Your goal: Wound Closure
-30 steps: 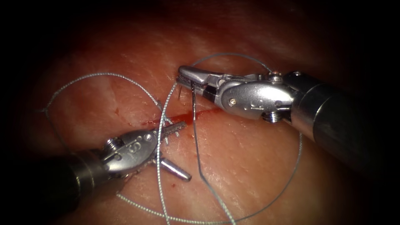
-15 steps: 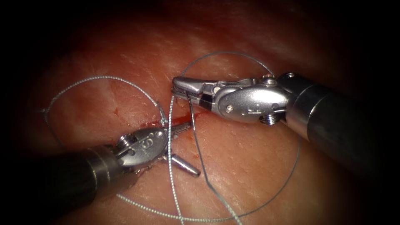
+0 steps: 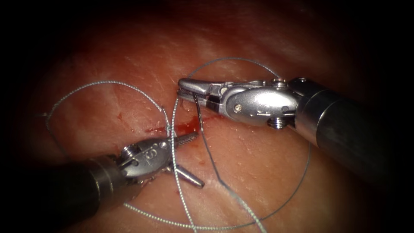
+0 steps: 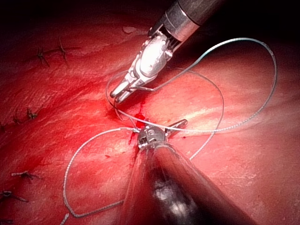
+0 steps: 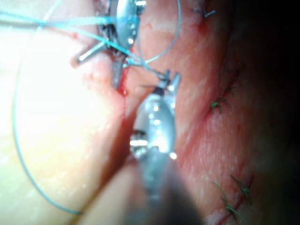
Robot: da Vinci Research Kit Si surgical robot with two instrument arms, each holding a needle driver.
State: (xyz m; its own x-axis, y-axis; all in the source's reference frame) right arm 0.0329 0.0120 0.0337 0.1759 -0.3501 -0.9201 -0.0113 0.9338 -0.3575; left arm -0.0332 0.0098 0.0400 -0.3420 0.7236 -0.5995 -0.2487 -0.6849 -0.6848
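While the right tool [image 3: 183,86] has its jaws parted around the needle [image 3: 205,142] close to one end, just toward 12 o'clock from the cut [image 3: 157,128], the needle's long axis runs roughly 12 to 6. Its free end, where the thread [image 3: 108,82] joins, points to about 5 o'clock, and it crosses the red fluid [image 3: 185,127] outside the tissue [image 3: 258,172]. At 7 o'clock from it the left tool [image 3: 199,159] gapes wide, holding nothing, a strand of thread running between its jaws.
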